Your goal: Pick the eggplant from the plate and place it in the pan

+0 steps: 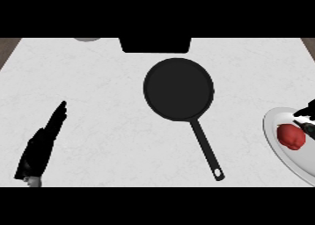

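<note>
pan [178, 88]: black frying pan, mid-counter [95, 88], handle running toward the near right.
plate [274, 132]: white, at the right edge, cut off by the view.
eggplant [291, 136]: dark, lying on the plate, well apart from the pan.
red piece: just beside the eggplant.
right hand [312, 107]: over the plate's far side, mostly out of view; grip cannot be told.
left hand [43, 143]: resting at lower left, fingers straight, holding nothing.

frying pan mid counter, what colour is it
The round long-handled frying pan is black all over, seen in the head view.
</note>
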Tool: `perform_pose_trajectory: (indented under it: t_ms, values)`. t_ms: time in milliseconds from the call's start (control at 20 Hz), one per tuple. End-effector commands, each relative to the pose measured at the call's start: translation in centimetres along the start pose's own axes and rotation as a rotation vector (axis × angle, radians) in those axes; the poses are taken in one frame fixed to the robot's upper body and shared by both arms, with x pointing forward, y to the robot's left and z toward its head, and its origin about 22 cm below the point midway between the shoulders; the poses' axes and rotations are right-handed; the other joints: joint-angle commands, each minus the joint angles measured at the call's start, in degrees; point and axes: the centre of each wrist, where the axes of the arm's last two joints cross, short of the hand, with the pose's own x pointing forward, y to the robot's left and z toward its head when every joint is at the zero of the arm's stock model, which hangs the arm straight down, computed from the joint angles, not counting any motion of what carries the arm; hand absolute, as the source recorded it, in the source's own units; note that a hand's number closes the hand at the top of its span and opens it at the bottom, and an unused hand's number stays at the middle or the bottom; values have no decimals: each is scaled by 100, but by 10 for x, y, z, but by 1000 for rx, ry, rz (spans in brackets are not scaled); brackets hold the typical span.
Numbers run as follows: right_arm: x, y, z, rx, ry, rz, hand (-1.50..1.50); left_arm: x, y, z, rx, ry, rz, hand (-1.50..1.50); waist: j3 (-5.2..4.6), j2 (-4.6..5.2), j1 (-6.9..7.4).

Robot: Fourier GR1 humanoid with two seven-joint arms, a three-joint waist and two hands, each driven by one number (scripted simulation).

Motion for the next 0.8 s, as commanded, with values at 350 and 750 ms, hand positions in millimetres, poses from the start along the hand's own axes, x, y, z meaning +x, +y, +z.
perform_pose_trajectory:
  t_ms: [350,750]
  values:
    - [-8,14,-21,11,2,-22,-150,2,2,6,2,-2,3,0,29,28,17]
    - [3,44,-53,7,-69,-96,150,2,1,3,-8,11,7,0,30,29,-7]
